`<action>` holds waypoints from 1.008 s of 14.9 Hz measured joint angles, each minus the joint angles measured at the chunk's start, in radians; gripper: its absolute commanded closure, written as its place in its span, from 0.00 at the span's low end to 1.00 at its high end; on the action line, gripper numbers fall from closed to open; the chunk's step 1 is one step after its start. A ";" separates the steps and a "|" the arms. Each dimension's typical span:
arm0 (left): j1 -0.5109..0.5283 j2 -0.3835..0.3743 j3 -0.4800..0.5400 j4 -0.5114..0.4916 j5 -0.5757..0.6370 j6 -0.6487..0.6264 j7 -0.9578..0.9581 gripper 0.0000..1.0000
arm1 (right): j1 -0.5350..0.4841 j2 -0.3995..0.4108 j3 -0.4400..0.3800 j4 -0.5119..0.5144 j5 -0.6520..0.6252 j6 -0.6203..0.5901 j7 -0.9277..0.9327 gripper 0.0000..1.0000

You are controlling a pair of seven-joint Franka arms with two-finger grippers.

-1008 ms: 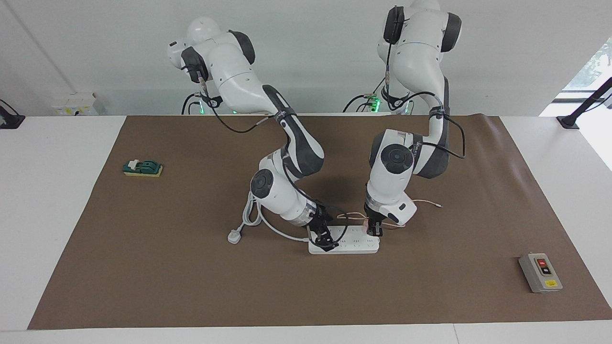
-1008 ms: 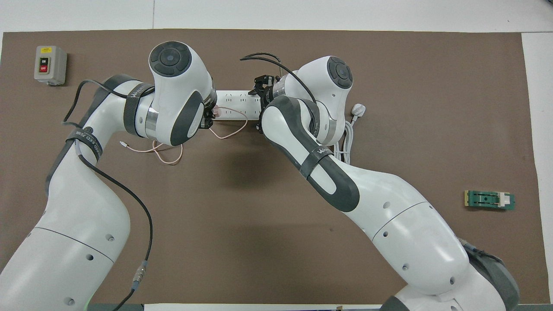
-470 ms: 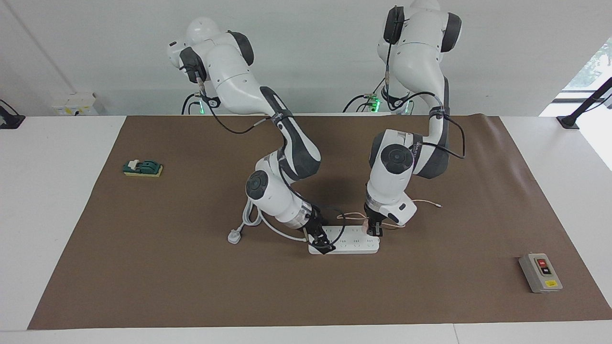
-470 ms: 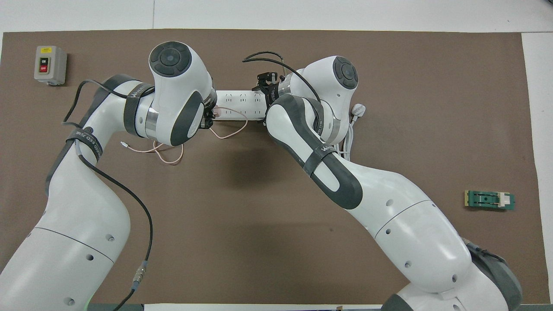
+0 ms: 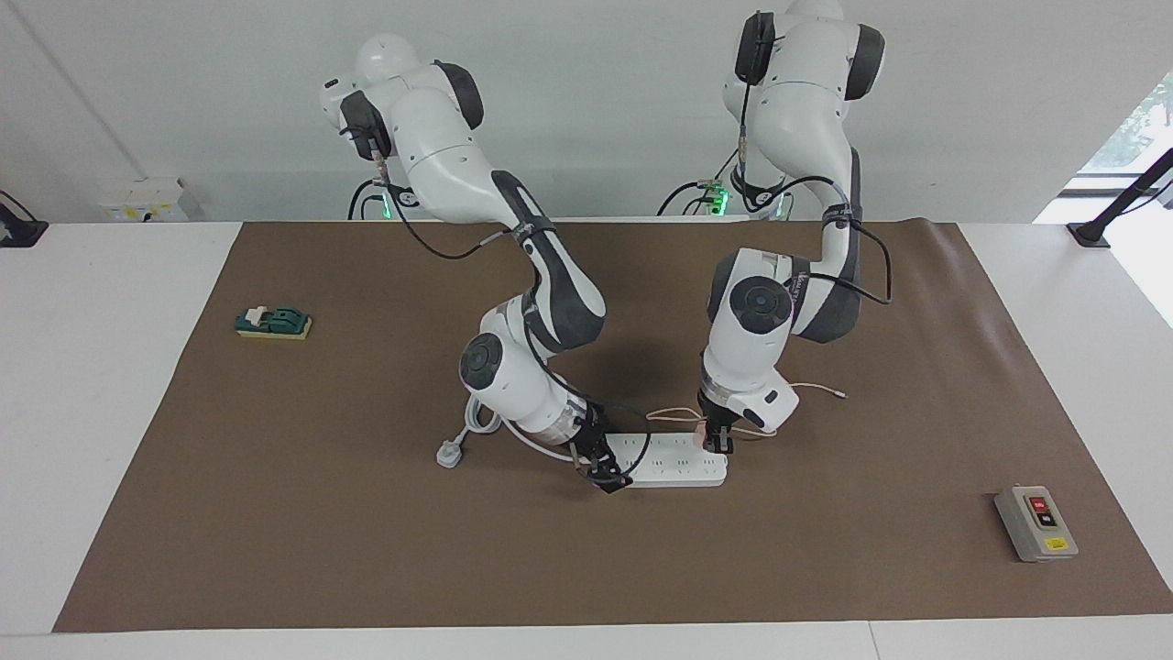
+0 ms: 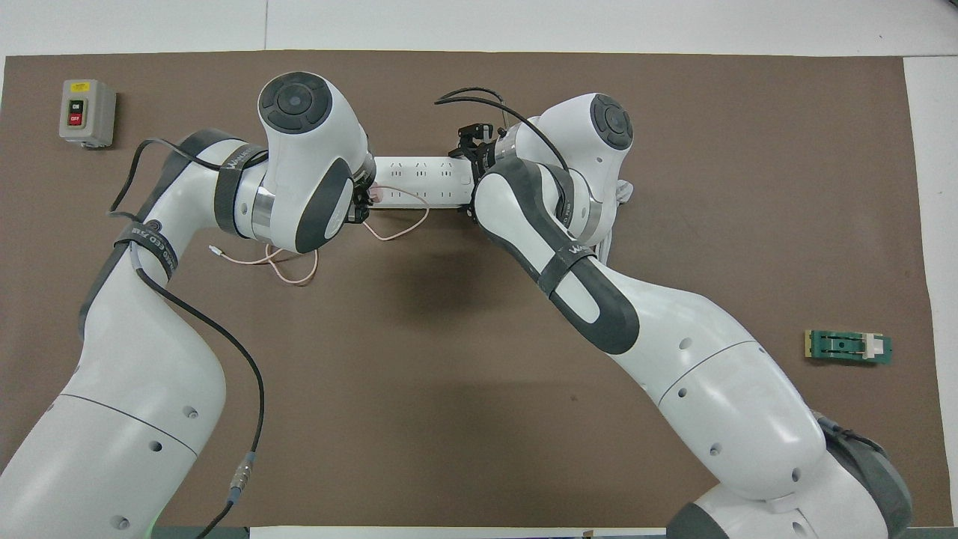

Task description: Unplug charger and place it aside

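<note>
White plastic, the power strip (image 5: 674, 459) lies near the middle of the brown mat (image 5: 367, 532), its long side running between the two arms' ends of the table, and both grippers are down at it. The left gripper (image 5: 718, 439) stands upright at the strip's end toward the left arm's side, its dark fingertips (image 5: 724, 444) reaching down to the strip's top, where the pale pink charger (image 6: 376, 194) sits plugged in. Only a sliver of pink shows beside the fingers in either view, since the wrist housing hides most of it, so I cannot tell whether the claw is clamped on it or merely set around it. The charger's thin pink cable (image 6: 288, 269) loops over the mat on the side of the strip nearer to the robots and trails off toward the left arm's end. The right gripper (image 5: 605, 475) comes in tilted at the strip's other end and appears to press against that end or its edge; its fingers are dark and tangled with its own black wiring, but wide apart. The strip's thick white cord (image 5: 476, 417) is mostly covered by the right arm, and its plug (image 5: 448, 454) rests on the mat. A grey switch box (image 5: 1035, 523) and a small green part (image 5: 273, 323) lie well apart at the mat's two ends.
</note>
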 measured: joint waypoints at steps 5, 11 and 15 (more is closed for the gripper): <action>0.000 0.000 0.000 0.000 0.000 0.000 0.000 0.92 | -0.015 0.001 -0.001 -0.008 0.092 -0.010 0.000 0.00; 0.000 0.000 0.000 0.000 0.000 0.001 0.000 0.92 | -0.022 0.002 0.000 -0.015 0.127 -0.015 0.000 0.59; 0.000 0.000 0.000 -0.001 0.001 0.001 0.000 1.00 | -0.024 0.001 0.000 -0.015 0.131 -0.019 0.002 1.00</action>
